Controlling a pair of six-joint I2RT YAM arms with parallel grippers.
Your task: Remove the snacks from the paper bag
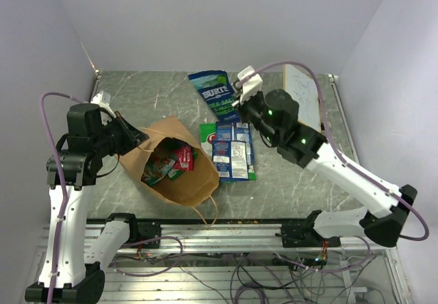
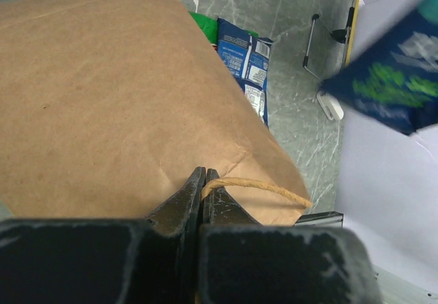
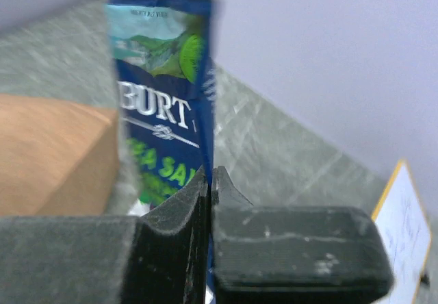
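The brown paper bag (image 1: 179, 170) lies tilted on the table with its mouth open upward and toward the near side; red and green snack packets (image 1: 168, 163) show inside. My left gripper (image 1: 137, 138) is shut on the bag's handle (image 2: 256, 187). My right gripper (image 1: 239, 105) is shut on a blue-green Burts chip bag (image 1: 215, 93), held above the table; it also shows in the right wrist view (image 3: 164, 105). Blue packets (image 1: 233, 152) on a green one lie on the table right of the bag.
A white framed board (image 1: 301, 93) lies at the back right. The metal rail (image 1: 219, 232) with the arm bases runs along the near edge. Grey walls close in on the left, back and right.
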